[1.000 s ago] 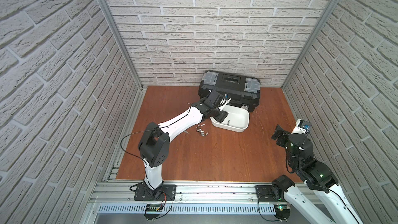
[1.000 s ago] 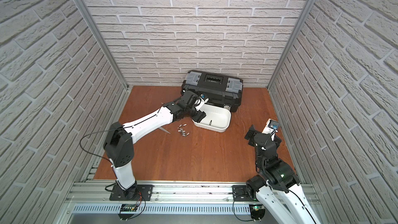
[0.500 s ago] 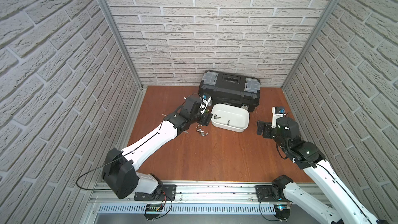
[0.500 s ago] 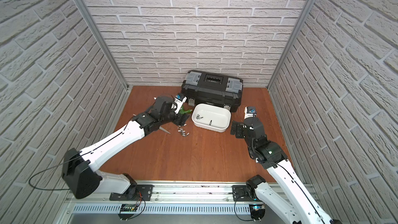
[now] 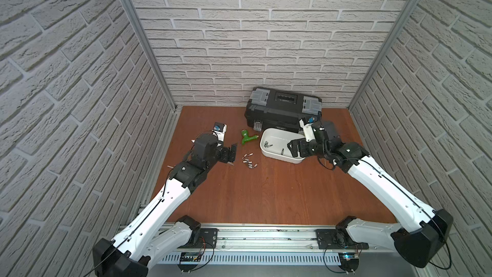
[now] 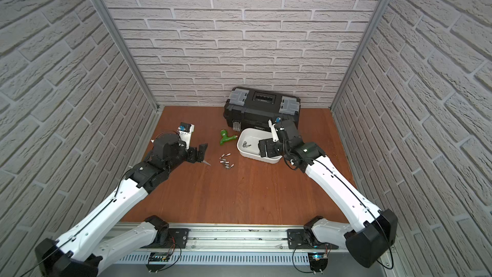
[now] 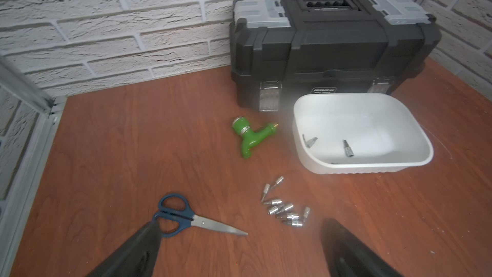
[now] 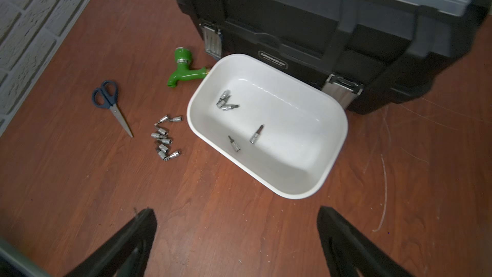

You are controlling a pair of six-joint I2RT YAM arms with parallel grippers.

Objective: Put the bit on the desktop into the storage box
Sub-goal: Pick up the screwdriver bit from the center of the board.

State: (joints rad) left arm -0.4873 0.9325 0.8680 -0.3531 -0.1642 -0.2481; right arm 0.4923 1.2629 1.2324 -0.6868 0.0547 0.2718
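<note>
Left gripper [image 5: 231, 153] is spread wide open with nothing in it, hanging low just beside the little pile of silver metal socket bits [image 5: 248, 160] on the reddish-brown wood-grain desktop [image 5: 266, 195]. In the left wrist view the pile sits just ahead of the fingertips, nearer one finger than the other. Blue-handled scissors [image 7: 186, 217] lie right by that gripper, blade tip pointing toward the bits.

The loose bits are between the left gripper and the white rounded plastic storage box [image 5: 279, 156], near its corner but not touching it. A few bits already lie inside the box.

Right gripper [image 5: 295, 149] is wide open and empty too, up at the box's other end, so the box sits between it and the pile.

A green plastic tap [image 5: 247, 138] lies beside the box, and the black toolbox with grey latches [image 5: 282, 107] stands right behind it.
</note>
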